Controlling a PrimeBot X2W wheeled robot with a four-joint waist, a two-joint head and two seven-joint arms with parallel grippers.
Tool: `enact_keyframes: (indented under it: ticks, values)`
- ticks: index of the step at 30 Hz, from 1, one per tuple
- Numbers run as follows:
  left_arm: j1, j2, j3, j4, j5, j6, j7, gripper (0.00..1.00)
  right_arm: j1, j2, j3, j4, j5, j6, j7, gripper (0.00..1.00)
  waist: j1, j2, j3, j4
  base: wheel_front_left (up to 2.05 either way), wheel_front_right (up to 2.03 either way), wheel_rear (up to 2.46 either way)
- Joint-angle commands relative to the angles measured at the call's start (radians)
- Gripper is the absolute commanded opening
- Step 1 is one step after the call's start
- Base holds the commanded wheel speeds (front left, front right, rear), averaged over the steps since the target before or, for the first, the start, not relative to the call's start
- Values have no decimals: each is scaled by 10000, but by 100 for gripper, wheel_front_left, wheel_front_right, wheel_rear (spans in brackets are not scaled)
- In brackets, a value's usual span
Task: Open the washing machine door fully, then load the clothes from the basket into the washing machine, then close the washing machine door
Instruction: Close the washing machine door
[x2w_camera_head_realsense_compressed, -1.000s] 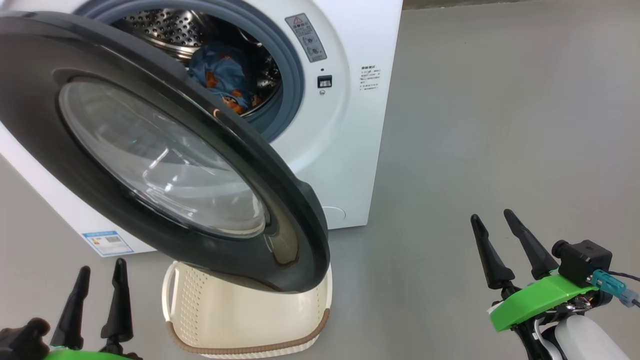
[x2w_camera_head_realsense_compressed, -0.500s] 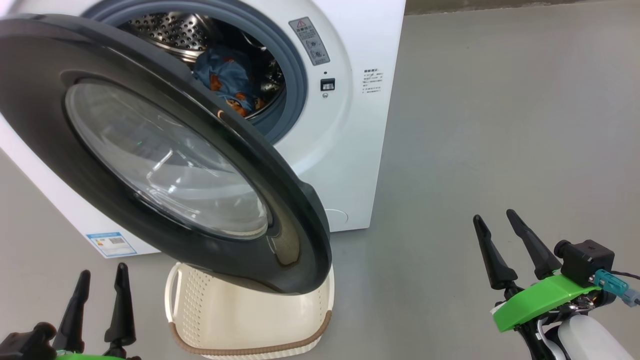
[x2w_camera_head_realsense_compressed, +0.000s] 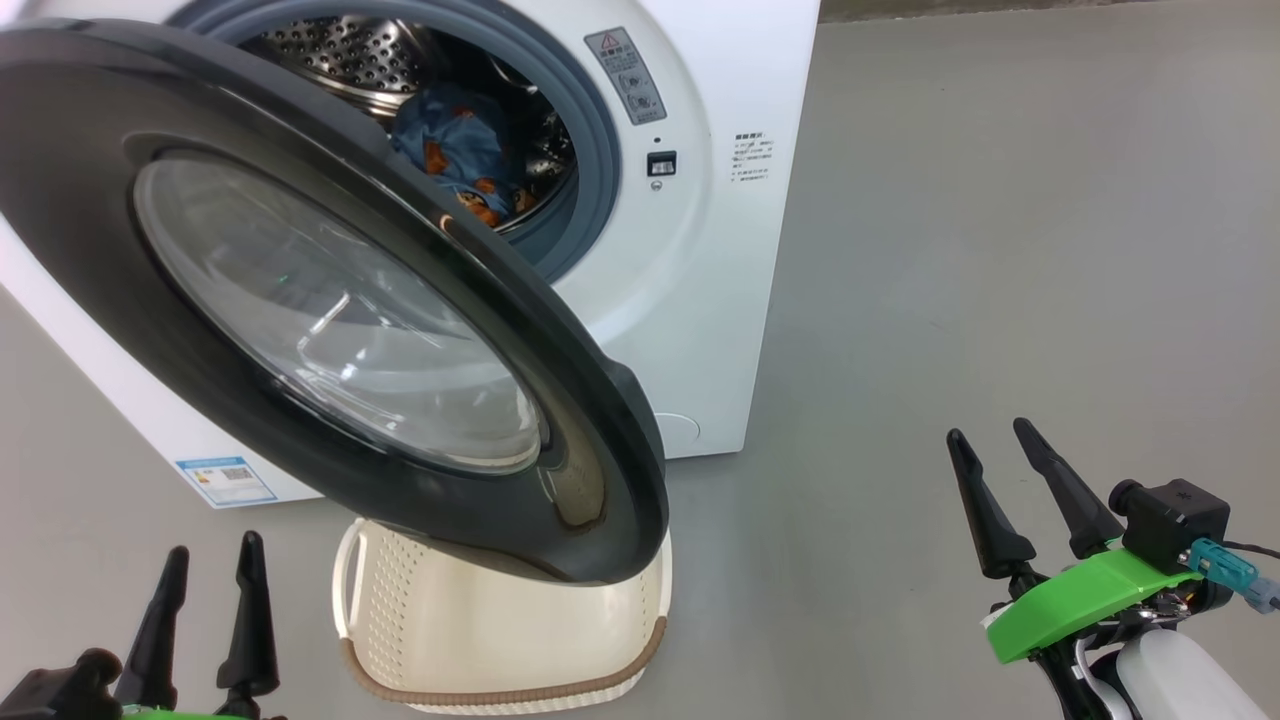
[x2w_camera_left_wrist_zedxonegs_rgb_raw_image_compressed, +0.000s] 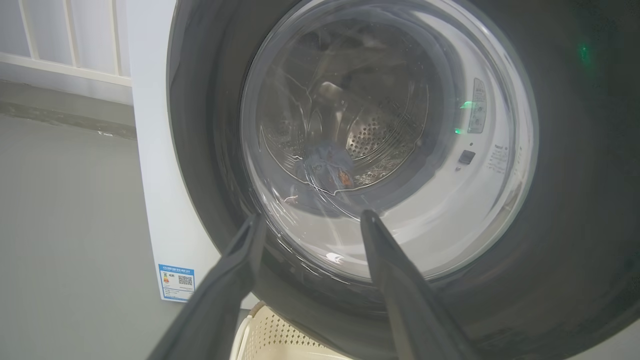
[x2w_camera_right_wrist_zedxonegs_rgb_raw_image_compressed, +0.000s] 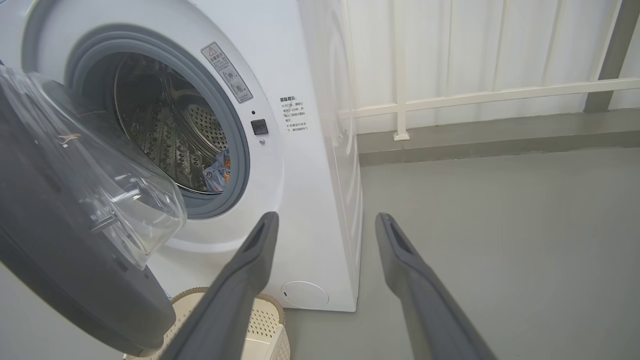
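Clothes (x2w_camera_head_realsense_compressed: 455, 150), light-blue fabric with orange figures, lie in the steel drum (x2w_camera_head_realsense_compressed: 340, 60) of the washing machine (x2w_camera_head_realsense_compressed: 700, 300), far beyond both pairs of fingers. The washing machine door (x2w_camera_head_realsense_compressed: 330, 300) stands swung out from the opening, and its glossy black ring and bulging glass window face the left gripper (x2w_camera_head_realsense_compressed: 214, 545). That gripper's fingers are spread apart and pinch nothing; their tips sit short of the door, apart from it. In the left wrist view the glass lies straight ahead of them, and the clothes show through it between and just above the two tips. A small blue label (x2w_camera_head_realsense_compressed: 225, 480) on the washer's lower front lies above the left fingertips in the head view.

The basket (x2w_camera_head_realsense_compressed: 500, 640), cream-white with a brown rim, stands on the grey floor (x2w_camera_head_realsense_compressed: 1000, 250) between the two grippers, just right of the left fingers. The door's lower edge hangs over its far part.

The right gripper (x2w_camera_head_realsense_compressed: 988, 432) is well off to the right of basket and door, its fingers spread wide over bare floor. In the right wrist view the washer's front corner stands ahead between its tips, and the grey door seal (x2w_camera_right_wrist_zedxonegs_rgb_raw_image_compressed: 240, 150) lies up and left of them.
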Motion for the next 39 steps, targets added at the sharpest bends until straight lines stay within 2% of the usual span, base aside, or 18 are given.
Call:
enact_keyframes:
  ticks: [1,5,6,8,9,16,26,33,39]
  values:
    - [-277,166,305,-127,82,31,-90,100,-113,-106,105,-259,42,46,-80,100,0,-1,7,8,0,0,0]
    - [-299,156,296,-76,66,29,-98,100,-115,-93,91,-294,29,46,-80,100,0,-1,-4,26,0,0,0]
    - [-303,153,289,-68,64,28,-99,100,-117,-84,83,-329,26,46,-80,87,0,-1,-10,36,0,0,0]
    - [-308,146,270,-56,59,24,-102,100,-119,-57,75,-429,47,46,-80,26,0,-1,-24,74,0,0,0]
    - [-311,145,257,-51,60,22,-104,100,-118,-44,71,-490,64,46,-80,0,0,-1,-31,107,0,0,0]
    - [-305,109,159,58,56,8,-113,100,-186,-5,88,-1052,217,46,-80,0,0,-1,-119,597,0,0,0]
    - [-313,78,64,221,-7,-30,-126,100,-789,433,575,-2167,349,46,-80,0,0,-1,-327,1614,0,0,0]
    - [-251,94,-3,285,-41,-47,-130,100,-906,515,837,-3473,245,46,-80,0,0,-1,-423,2245,0,0,0]
    - [-235,130,-11,326,-93,-59,-133,100,-895,535,1515,-4691,105,46,-80,0,0,-1,-423,2485,0,0,0]
